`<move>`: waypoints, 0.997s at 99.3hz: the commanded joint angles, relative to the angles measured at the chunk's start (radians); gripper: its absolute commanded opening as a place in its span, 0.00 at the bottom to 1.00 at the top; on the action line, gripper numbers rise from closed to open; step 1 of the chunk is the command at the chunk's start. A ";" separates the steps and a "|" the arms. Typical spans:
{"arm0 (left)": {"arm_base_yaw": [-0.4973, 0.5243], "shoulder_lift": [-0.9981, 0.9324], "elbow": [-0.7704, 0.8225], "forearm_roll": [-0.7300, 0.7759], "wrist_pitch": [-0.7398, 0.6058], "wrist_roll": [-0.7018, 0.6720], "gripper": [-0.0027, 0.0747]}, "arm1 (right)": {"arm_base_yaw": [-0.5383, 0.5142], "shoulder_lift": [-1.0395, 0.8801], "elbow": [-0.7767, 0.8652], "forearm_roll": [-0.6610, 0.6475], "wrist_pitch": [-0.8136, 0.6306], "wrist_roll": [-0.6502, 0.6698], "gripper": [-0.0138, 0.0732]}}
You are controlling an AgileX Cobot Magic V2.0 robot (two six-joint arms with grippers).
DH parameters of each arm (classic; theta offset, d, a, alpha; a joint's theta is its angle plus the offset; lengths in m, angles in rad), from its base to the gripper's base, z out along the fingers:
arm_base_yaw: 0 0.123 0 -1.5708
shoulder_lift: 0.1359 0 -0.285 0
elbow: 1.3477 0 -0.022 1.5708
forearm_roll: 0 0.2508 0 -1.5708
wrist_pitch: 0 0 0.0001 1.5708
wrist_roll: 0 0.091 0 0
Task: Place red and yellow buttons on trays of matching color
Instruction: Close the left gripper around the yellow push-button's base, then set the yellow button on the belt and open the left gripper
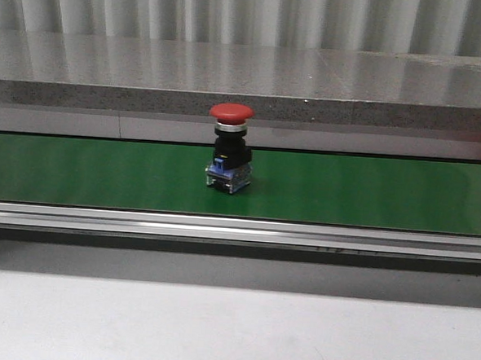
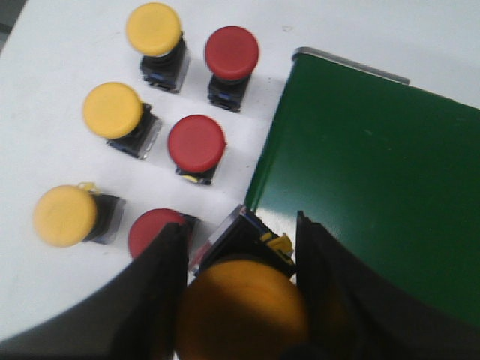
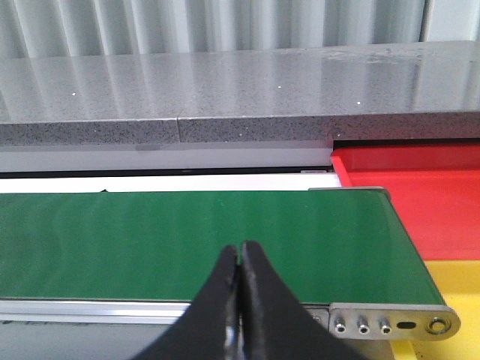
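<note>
Left gripper (image 2: 241,289) clamped on yellow button (image 2: 241,311); right gripper (image 3: 240,300) pressed together, empty. Rigid, light, top-heavy: best gripped across the square base.

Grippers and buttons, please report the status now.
Left gripper shut on yellow button near belt end. Right gripper shut, empty. Red button upright on green belt, unobstructed.

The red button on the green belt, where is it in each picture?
Front view: the red button stands upright mid-belt, near the picture's center.
Left wrist view: not there; only other buttons on the white table, and the left gripper holds a yellow button.
Right wrist view: not there.
Shared landmark: the green belt.
</note>
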 commanded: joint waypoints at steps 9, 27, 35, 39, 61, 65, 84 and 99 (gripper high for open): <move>-0.077 0.072 -0.090 -0.040 -0.041 0.000 0.01 | 0.000 -0.020 -0.016 -0.008 -0.084 -0.006 0.02; -0.129 0.170 -0.135 -0.056 -0.053 0.000 0.01 | 0.000 -0.020 -0.016 -0.008 -0.084 -0.006 0.02; -0.139 0.206 -0.154 -0.058 -0.054 0.000 0.01 | 0.000 -0.020 -0.016 -0.008 -0.084 -0.006 0.02; -0.138 0.225 -0.161 -0.058 -0.056 0.000 0.01 | 0.000 -0.020 -0.016 -0.008 -0.084 -0.006 0.02; -0.138 0.278 -0.169 -0.060 -0.056 0.000 0.02 | 0.000 -0.020 -0.016 -0.008 -0.084 -0.006 0.02; -0.138 0.283 -0.169 -0.064 -0.056 0.000 0.04 | 0.000 -0.020 -0.016 -0.008 -0.084 -0.006 0.02; -0.138 0.283 -0.183 -0.072 -0.043 0.002 0.51 | 0.000 -0.020 -0.016 -0.008 -0.084 -0.006 0.02; -0.138 0.281 -0.216 -0.086 -0.015 0.004 0.95 | 0.000 -0.020 -0.016 -0.008 -0.084 -0.006 0.02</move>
